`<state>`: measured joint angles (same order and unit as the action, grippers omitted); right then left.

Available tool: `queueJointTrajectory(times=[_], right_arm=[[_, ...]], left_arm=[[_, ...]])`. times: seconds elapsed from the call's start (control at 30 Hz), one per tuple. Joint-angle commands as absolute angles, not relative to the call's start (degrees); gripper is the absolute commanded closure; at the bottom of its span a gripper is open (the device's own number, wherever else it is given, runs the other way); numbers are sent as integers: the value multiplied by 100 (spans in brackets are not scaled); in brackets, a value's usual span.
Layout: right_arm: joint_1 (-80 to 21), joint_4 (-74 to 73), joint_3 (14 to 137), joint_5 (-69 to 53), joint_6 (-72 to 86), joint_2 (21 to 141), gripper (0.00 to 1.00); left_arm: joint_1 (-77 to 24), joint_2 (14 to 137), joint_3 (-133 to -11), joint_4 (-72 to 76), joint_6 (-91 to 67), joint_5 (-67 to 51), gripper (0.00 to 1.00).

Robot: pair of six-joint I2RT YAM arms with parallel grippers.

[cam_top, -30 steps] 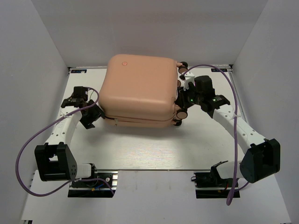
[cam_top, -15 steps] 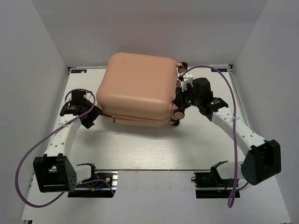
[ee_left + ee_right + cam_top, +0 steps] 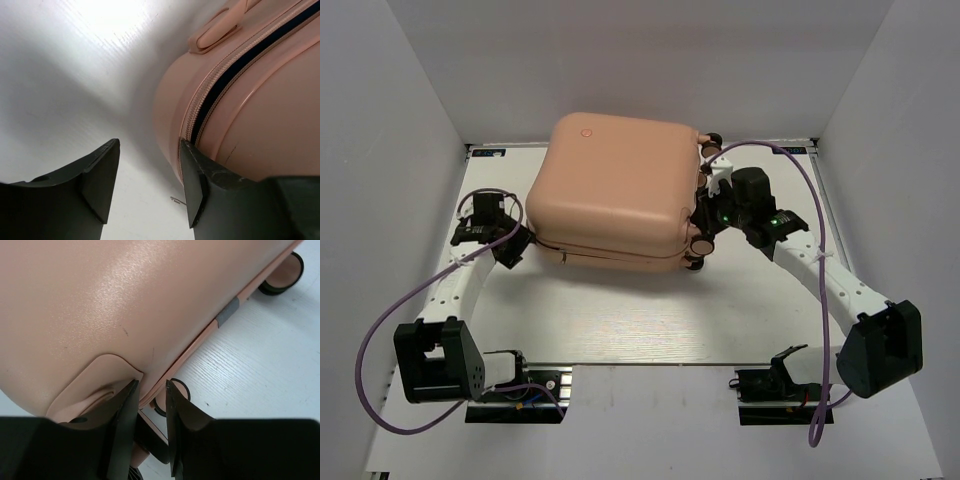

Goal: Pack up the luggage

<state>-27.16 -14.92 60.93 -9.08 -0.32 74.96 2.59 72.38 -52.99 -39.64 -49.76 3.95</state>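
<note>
The luggage (image 3: 615,190) lies flat on the table (image 3: 620,310), toward its far middle, upper shell down on the lower one. The left wrist view shows a dark strip open between the zipper (image 3: 200,100) rows below the side handle (image 3: 217,30), so the step in hand is judged to be closing, not loading. The left gripper (image 3: 147,180) stands at the case's near-left corner, jaws spread with only bare table between them, one finger against the corner by the seam. The right gripper (image 3: 151,385) sits at the wheel (image 3: 282,272) side, fingers drawn near each other over a moulded recess by the seam; whether they pinch the shell's lip cannot be told. The next move calls for gripping the zipper pull and drawing it along the seam while the opposite arm braces the case. The contents are hidden but a small pull is visible at the seam.
</note>
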Motion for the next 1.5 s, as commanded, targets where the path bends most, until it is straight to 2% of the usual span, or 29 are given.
queueJointTrajectory(times=[0.0, 0.1, 0.2, 0.3, 0.33, 0.37, 0.4, 0.5, 0.53, 0.57, 0.6, 0.63, 0.67, 0.7, 0.73, 0.77, 0.83, 0.97, 1.0, 1.07, 1.1, 1.13, 1.2, 1.3, 1.47], right_arm=[[-2813, -1766, 5994, -1413, -430, 7453, 65], [-2812, -1881, 6108, -1836, -667, 7558, 64], [-2804, -2048, 6275, -2389, -825, 7698, 64], [-2813, -1899, 6416, -2821, -783, 7866, 64], [-2821, -1681, 6433, -2865, -591, 7901, 64], [-2821, -1566, 6468, -2813, -511, 7919, 64], [-2830, -1382, 6704, -2760, -431, 7928, 64], [-2821, -1756, 7258, -1570, -299, 8007, 57], [-2786, -1871, 7338, -990, -221, 7963, 48], [-2786, -1968, 7461, -271, -176, 7928, 43], [-2786, -2291, 7523, -29, -184, 7902, 38], [-2786, -2433, 7593, 670, -185, 7719, 27], [-2786, -2678, 7629, 1234, -202, 7630, 24], [-2769, -2863, 7620, 1492, -228, 7464, 13], [-2760, -2917, 7585, 1773, -220, 7253, 10], [-2734, -3040, 7472, 2602, -141, 7181, 10], [-2646, -3425, 7453, 3291, 165, 6988, 10], [-2365, -4112, 7287, 3472, 685, 6838, 10], [-2190, -4174, 7217, 3428, 1007, 6829, 10], [-2005, -4324, 6963, 3375, 1133, 6777, 10], [-1900, -4385, 6891, 3488, 1430, 6715, 10], [-1846, -4412, 6673, 3541, 1520, 6637, 10], [-1679, -4526, 6391, 3690, 1914, 6418, 10], [-1486, -4386, 5828, 3753, 2118, 6023, 10], [-1222, -4438, 5362, 3691, 2276, 5573, 10]], left_arm=[[80, 7619, -4905, -3331, -5071, 431, 38], [-148, 7874, -4834, -3033, -5036, 527, 38], [-272, 8208, -4904, -2944, -5054, 536, 47], [-351, 8620, -4983, -2944, -5028, 518, 72], [-395, 8674, -5001, -2936, -5010, 519, 94], [-404, 8744, -5131, -2979, -4992, 492, 100], [-422, 8841, -5168, -3110, -4983, 483, 100], [-457, 8685, -5238, -3243, -4878, 615, 100], [-440, 8631, -5317, -3313, -4852, 624, 98], [-448, 8500, -5378, -3662, -4817, 815, 91], [-431, 8377, -5544, -3813, -4729, 904, 79], [-431, 8306, -5772, -3954, -4615, 1062, 31], [-422, 8201, -5905, -4260, -4536, 1150, 11], [-413, 8113, -6411, -4646, -4265, 1186, 0], [-422, 8078, -6599, -5067, -4219, 1378, 0], [-491, 8025, -6775, -5463, -4175, 1554, 0], [-606, 7954, -7399, -5982, -4052, 1800, 0], [-1308, 7761, -7971, -6512, -3912, 1855, 0], [-1919, 7735, -7998, -6539, -3894, 1794, 0], [-2449, 7778, -8164, -6530, -3937, 1828, 0], [-3305, 7900, -8252, -6539, -3972, 1854, 0], [-3627, 7971, -8610, -6600, -4025, 1968, 0], [-4984, 8568, -8919, -6653, -4279, 2153, 0], [-5886, 9200, -9719, -6645, -4859, 2425, 0], [-6670, 10010, -10597, -6056, -5158, 3065, 0]])
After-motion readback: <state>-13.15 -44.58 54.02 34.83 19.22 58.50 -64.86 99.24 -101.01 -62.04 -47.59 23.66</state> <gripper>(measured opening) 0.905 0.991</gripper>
